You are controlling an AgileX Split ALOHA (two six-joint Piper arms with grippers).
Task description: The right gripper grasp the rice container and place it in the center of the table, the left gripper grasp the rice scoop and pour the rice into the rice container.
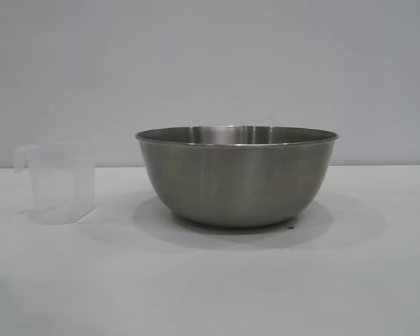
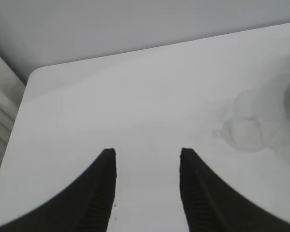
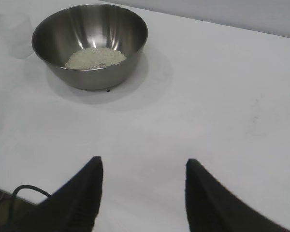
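Note:
The rice container [image 1: 236, 175], a large steel bowl, stands on the white table [image 1: 210, 280] near the middle. In the right wrist view the rice container [image 3: 53, 46] holds a heap of white rice [image 3: 95, 58]. The rice scoop [image 1: 59, 183], a clear plastic cup with a loop handle, stands upright left of the bowl and looks empty; it also shows in the left wrist view [image 2: 249, 133] and faintly in the right wrist view [image 3: 14, 29]. My left gripper [image 2: 146, 153] is open and empty, well back from the scoop. My right gripper [image 3: 144, 163] is open and empty, well back from the bowl.
The table's rounded corner and edge [image 2: 34, 72] show in the left wrist view. A black cable [image 3: 24, 189] runs by my right gripper. A small dark speck [image 1: 291, 226] lies by the bowl's base.

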